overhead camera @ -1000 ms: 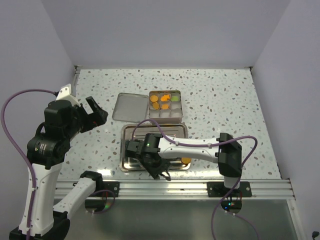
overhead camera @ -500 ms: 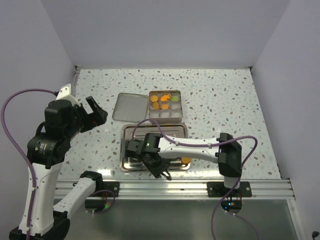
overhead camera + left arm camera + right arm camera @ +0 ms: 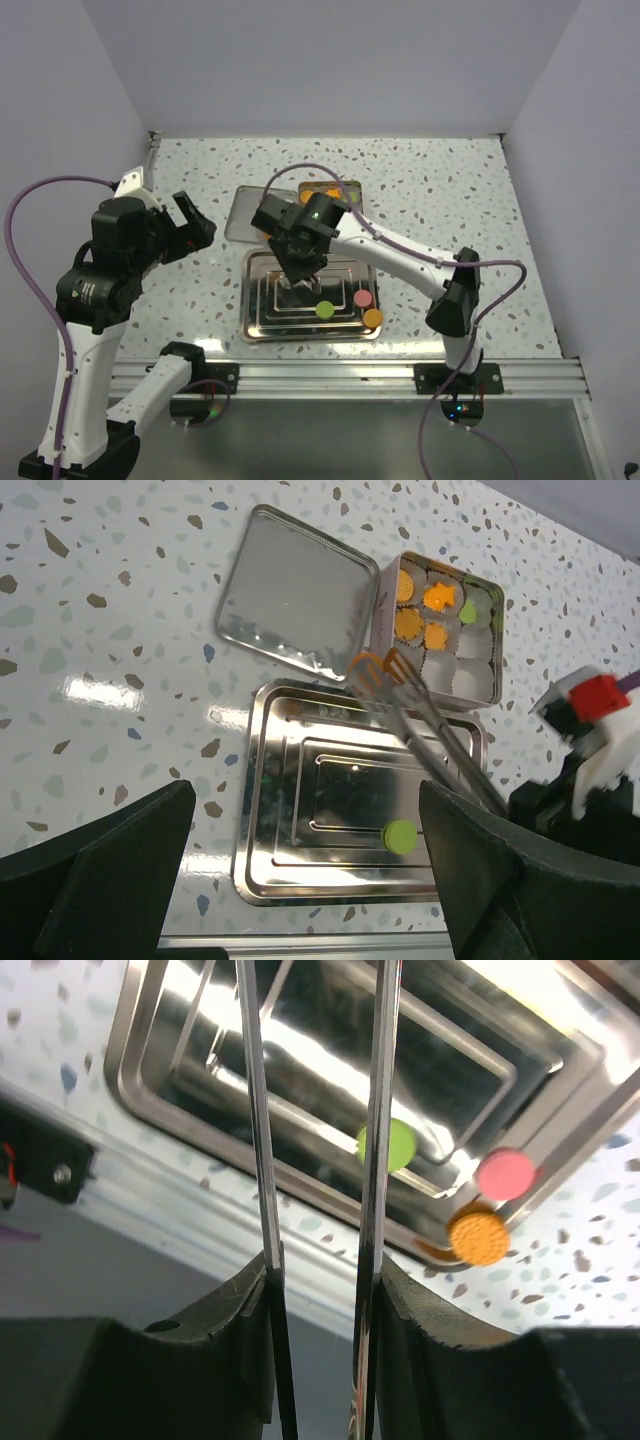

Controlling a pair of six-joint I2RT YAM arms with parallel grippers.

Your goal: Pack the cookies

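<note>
Tongs (image 3: pixel 380 1110) over tray (image 3: pixel 248 300); pink cookie (image 3: pixel 362 297), orange cookie (image 3: pixel 372 318) at its right rim

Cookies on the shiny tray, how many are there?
3: green cookie at the tray's front, pink cookie and orange cookie by its right edge. The arm may hide more.

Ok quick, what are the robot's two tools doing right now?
Left tool: open, holding nothing.
Right tool: closed on the long metal tongs.
</note>
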